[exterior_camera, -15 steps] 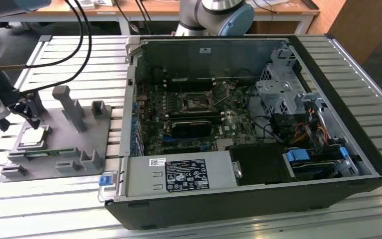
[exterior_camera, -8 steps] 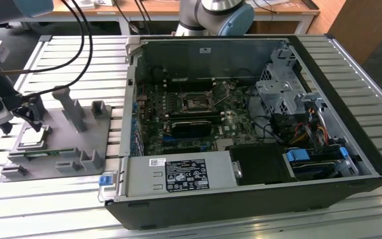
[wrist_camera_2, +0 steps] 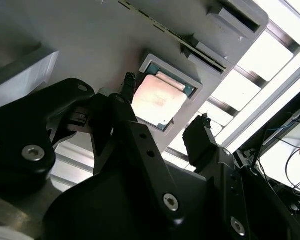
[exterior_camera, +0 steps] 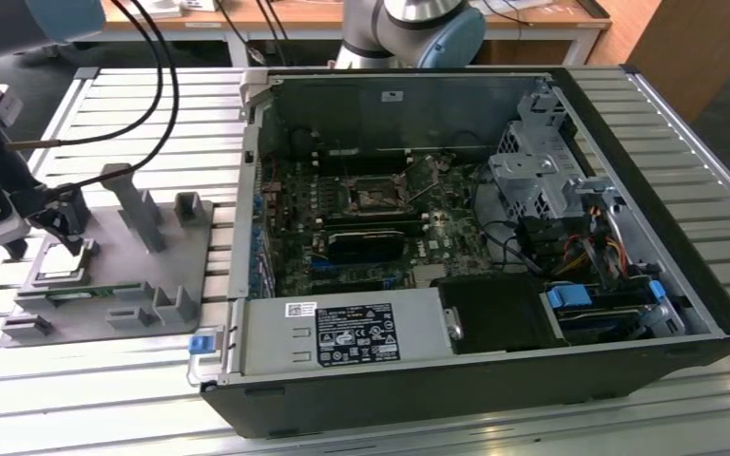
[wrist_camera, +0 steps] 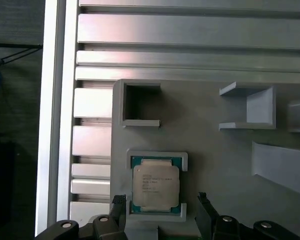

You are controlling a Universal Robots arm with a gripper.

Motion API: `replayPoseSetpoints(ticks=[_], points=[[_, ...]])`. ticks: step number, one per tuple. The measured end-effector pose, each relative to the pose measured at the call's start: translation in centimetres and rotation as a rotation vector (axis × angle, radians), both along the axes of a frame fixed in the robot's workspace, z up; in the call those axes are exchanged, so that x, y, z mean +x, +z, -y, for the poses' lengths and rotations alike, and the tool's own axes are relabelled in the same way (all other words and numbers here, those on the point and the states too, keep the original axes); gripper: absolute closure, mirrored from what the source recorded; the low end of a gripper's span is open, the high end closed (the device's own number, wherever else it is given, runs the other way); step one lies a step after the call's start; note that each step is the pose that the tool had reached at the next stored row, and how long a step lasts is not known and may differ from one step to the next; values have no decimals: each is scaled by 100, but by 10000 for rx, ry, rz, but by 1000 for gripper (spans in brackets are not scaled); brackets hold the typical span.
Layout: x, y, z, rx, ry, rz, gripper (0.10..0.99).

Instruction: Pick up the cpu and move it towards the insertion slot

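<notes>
The cpu (wrist_camera: 156,186), a flat square chip with a silvery top, lies in a square recess of the grey fixture plate (wrist_camera: 215,160). In the exterior view the cpu (exterior_camera: 61,273) is at the far left. My gripper (wrist_camera: 160,201) is open just over it, with one black finger on each side of the chip and a gap to it on both sides; the second wrist view shows the same straddle of the gripper (wrist_camera_2: 165,101) around the cpu (wrist_camera_2: 157,100). The insertion slot (exterior_camera: 375,198), a square socket with a metal frame, sits on the board inside the open computer case (exterior_camera: 669,237).
Grey upright holders (exterior_camera: 137,214) rise from the fixture plate near the gripper (exterior_camera: 50,249). A narrow green strip (exterior_camera: 67,296) sits in holders on the plate. A long black card (exterior_camera: 365,243) sits below the slot. Black cables (exterior_camera: 149,85) hang over the slatted metal table (exterior_camera: 111,380).
</notes>
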State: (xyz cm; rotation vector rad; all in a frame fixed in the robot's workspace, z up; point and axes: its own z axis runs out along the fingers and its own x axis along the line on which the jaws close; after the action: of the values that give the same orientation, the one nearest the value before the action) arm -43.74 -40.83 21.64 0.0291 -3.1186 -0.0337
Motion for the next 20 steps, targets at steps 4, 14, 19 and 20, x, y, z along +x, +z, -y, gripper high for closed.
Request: replayPoseSetpoints(ticks=[4,14,19,20], points=[[-18,-37,-1,1,-1,122,424],[-33,-133,-17,-1,-1,150,424],[-35,-175,-47,-26,-1,152,424],[-35,-183,-50,-26,-1,153,424]])
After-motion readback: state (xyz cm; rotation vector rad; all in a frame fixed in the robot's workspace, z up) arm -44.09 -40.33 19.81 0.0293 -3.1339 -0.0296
